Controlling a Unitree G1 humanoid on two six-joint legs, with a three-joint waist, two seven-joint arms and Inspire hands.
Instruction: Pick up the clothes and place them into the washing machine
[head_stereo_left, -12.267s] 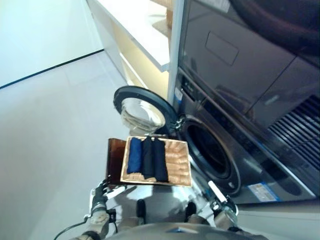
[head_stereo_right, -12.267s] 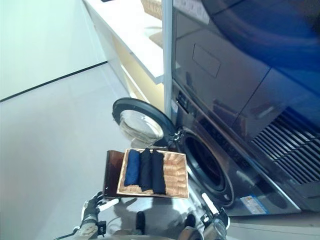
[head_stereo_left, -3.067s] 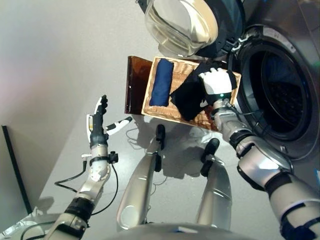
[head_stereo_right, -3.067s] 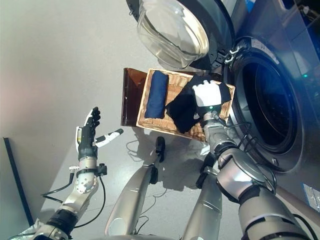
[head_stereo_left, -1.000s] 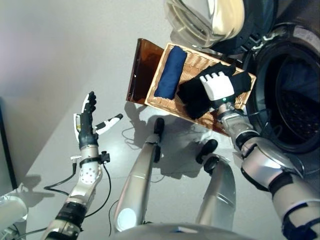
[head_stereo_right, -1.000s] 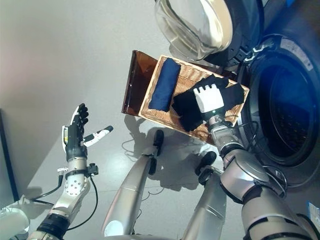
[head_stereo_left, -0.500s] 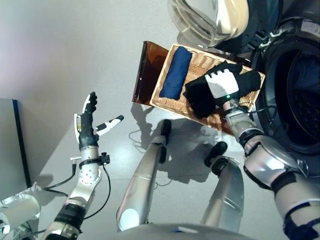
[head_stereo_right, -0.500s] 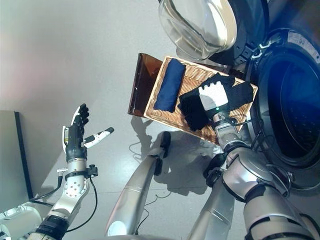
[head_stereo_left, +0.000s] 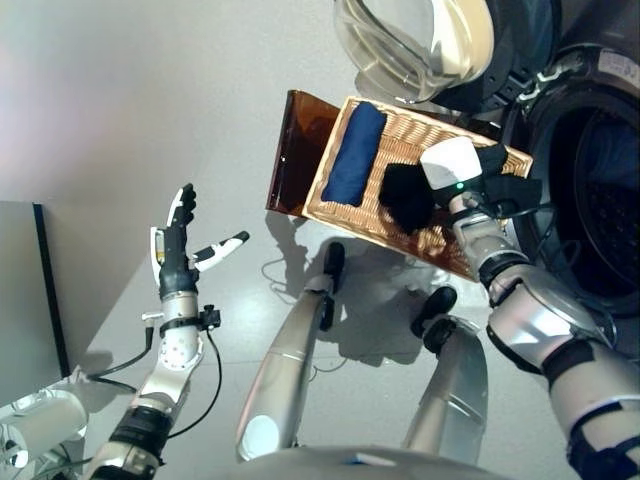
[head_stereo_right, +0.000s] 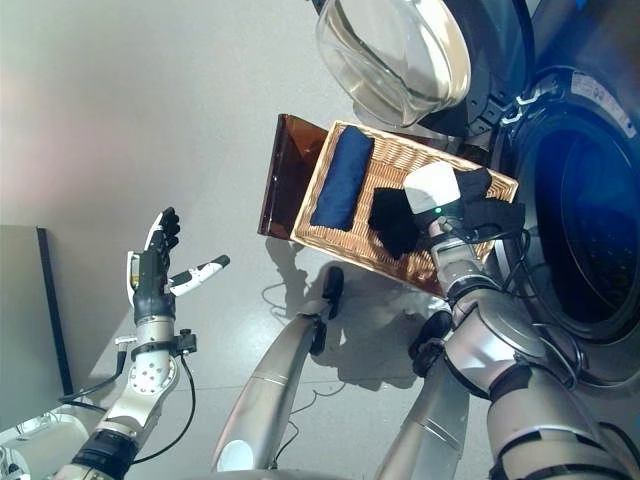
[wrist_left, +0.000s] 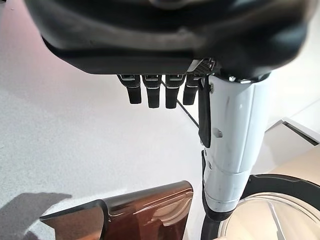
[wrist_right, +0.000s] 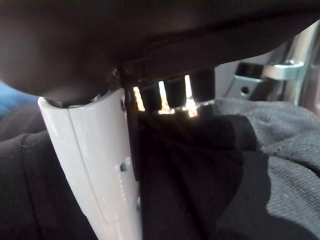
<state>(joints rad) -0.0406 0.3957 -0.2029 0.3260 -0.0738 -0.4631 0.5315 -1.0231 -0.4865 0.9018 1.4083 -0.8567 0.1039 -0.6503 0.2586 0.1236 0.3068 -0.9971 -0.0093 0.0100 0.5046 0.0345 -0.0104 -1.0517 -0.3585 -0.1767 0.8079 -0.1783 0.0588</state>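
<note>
A wicker basket (head_stereo_left: 395, 125) stands on a brown translucent stand in front of the washing machine's open drum (head_stereo_left: 592, 190). Inside it lie a rolled blue garment (head_stereo_left: 355, 153) and a bunched black garment (head_stereo_left: 405, 197). My right hand (head_stereo_left: 451, 163) rests on the black garment with its fingers curled into the cloth. In the right wrist view the black garment (wrist_right: 225, 170) fills the space past the white-covered thumb (wrist_right: 95, 170). My left hand (head_stereo_left: 176, 252) is held up over the floor far to the left, open and holding nothing.
The machine's round glass door (head_stereo_left: 415, 40) is swung open just beyond the basket. A brown translucent stand (head_stereo_left: 290, 150) sits under the basket's left side. A grey panel (head_stereo_left: 25, 290) lies at the far left of the floor.
My right hand's fingers have gone from flat on the black garment to curled into it, and the cloth has bunched up under the hand. The left hand has moved up and sideways.
</note>
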